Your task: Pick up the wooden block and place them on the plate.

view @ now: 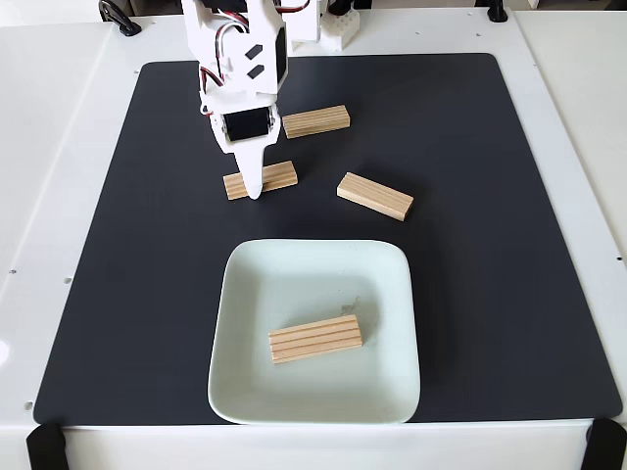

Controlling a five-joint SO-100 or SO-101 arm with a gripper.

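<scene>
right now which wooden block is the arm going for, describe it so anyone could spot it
On the black mat, look above the plate to the white arm. The block lies flat right under its jaws, leftmost of three on the mat; the fourth block lies on the plate.

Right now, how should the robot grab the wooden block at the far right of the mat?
Grip the right-hand wooden block across its narrow width at the middle, coming straight down from above. It lies flat and slanted on the black mat, so the end effector should turn to match.
</scene>
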